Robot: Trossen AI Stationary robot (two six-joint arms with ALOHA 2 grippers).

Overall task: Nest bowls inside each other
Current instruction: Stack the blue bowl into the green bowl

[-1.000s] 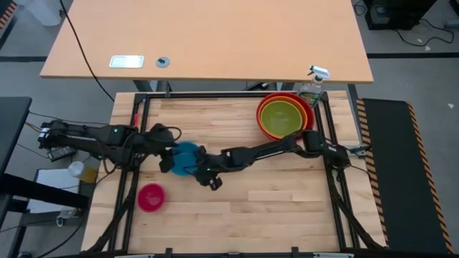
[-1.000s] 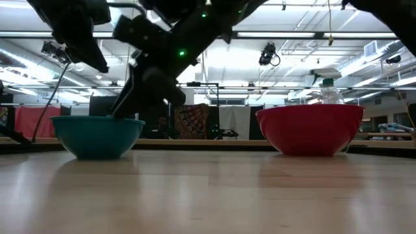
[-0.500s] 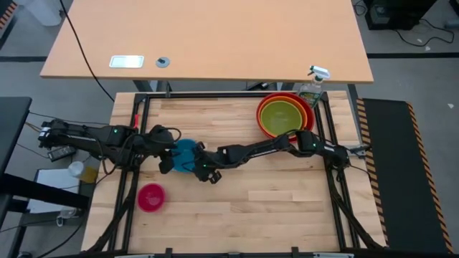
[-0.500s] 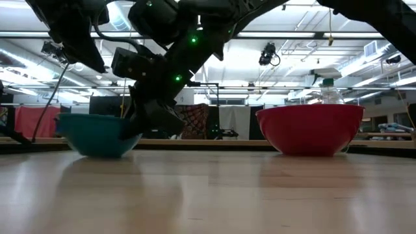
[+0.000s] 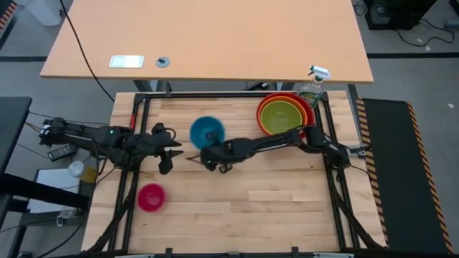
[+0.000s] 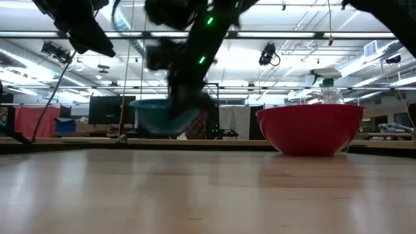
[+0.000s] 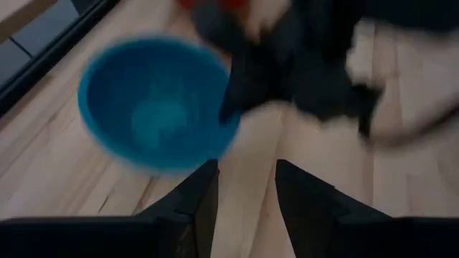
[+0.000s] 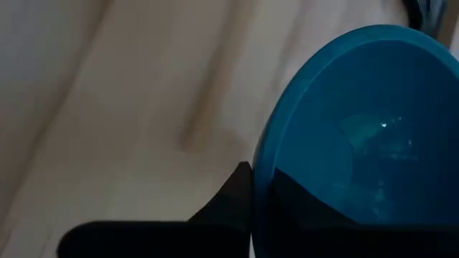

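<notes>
The blue bowl point(image 5: 206, 130) hangs blurred above the table point(image 6: 166, 116), with my right gripper point(image 5: 207, 150) shut on it at its near side. Just left of it, my left gripper point(image 5: 174, 150) stands open with nothing between its fingers point(image 7: 247, 188) and looks at the blue bowl point(image 7: 154, 104). The pink bowl point(image 5: 151, 197) rests on its base near the table's front left. At the far right, the green bowl point(image 5: 281, 115) sits inside the orange one, which sits inside the red bowl point(image 6: 311, 129). My right gripper holds the blue bowl by its rim point(image 8: 262, 168) on the side nearer the table's front, one finger point(image 8: 233, 197) outside the wall and the other inside. The fingers slant down from the near right. The bowl is lifted clear of the table, its opening up.
A clear spray bottle point(image 5: 313, 86) stands at the far right corner, just behind the stacked bowls. A black frame point(image 5: 215, 94) edges the wooden table. A second, lighter table point(image 5: 208, 36) lies beyond the far edge.
My right gripper has shut on the blue bowl's rim and lifted it off the table. It has carried the bowl toward the far edge and a little to the right, away from my left gripper, which stays open.
</notes>
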